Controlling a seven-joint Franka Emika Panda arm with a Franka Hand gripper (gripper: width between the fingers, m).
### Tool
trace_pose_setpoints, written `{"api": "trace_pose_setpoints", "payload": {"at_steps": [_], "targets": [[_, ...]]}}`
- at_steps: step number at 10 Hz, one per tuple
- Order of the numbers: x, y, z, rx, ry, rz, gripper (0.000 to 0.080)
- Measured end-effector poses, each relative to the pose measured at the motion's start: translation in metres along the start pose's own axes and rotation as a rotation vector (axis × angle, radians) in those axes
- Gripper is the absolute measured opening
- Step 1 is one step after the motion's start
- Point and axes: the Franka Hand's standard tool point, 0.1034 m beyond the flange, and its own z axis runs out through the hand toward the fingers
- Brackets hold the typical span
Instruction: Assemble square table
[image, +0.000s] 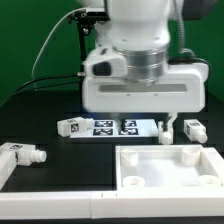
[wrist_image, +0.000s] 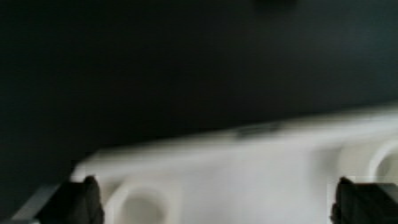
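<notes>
Well off to the exterior view's left of the gripper (image: 166, 127), and nearer the camera, one stubby white leg (image: 22, 155) lies on its side on the black table (image: 40, 110), with a dark tag on its body. A second leg (image: 70, 127) also lies flat, closer to the gripper on that same side. It is just beside the left end of the marker board (image: 115, 127), whose row of tags runs towards the gripper and runs on behind its left finger.

The gripper hangs below the wide white hand of the arm. Its fingers point down at the far rim of the square panel (image: 170, 170), and they hang clear of that rim. In the wrist view the gripper (wrist_image: 222, 205) is spread wide with nothing between its two dark fingertips (wrist_image: 80, 200). Blurred white plastic of the square panel (wrist_image: 249, 170) fills the space beneath them, and dark table lies beyond it.

From the exterior view the square panel lies flat below and in front of the gripper, raised rim upwards. One round corner socket (image: 133, 182) shows at its near left corner. A third leg (image: 193, 128) rests on the table just to the exterior view's right of the gripper, behind the panel's far edge and apart from it.
</notes>
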Motion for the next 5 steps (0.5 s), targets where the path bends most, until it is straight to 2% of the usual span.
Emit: {"api": "trace_pose_setpoints", "payload": {"at_steps": [1,4,5], "targets": [[-0.0101,-0.0128,0.0025,-0.014,0.0,0.005,0.0649],[-0.0077,-0.0088,0.0033,-0.011,-0.001,0.0,0.0649],[-0.013,-0.0103,0.0073,-0.009,-0.007,0.012,0.0649]]}}
